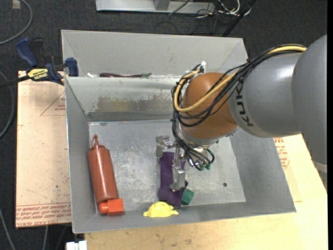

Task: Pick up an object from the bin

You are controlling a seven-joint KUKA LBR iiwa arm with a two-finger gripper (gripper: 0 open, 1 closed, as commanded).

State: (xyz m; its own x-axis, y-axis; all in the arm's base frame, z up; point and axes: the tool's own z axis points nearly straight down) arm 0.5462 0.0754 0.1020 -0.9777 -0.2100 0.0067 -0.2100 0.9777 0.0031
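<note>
The purple thing (167,184) is lying in the lower middle of the bin (125,100). It is running from the centre of the floor down toward the near wall. The end effector (178,175) is hanging directly over its upper part and its right edge, very close to it. I cannot tell whether it is touching. I also cannot tell whether the end effector is apart, together or clamped on the purple thing, because its metal parts are overlapping the thing from above.

The arm (270,98) is reaching in from the right, and its thick grey link is crossing the bin's upper right corner. At the wrist, the orange cover (208,111) is pointing downward, with cables (182,95) looping around it.

The purple thing is looking long and narrow, dark violet, a little wider at its lower end. A small green piece (187,196) is sitting against that end on the right. A yellow lump (160,210) is lying just below it. A red-orange bottle (101,173) is lying well apart, along the left wall.
</note>
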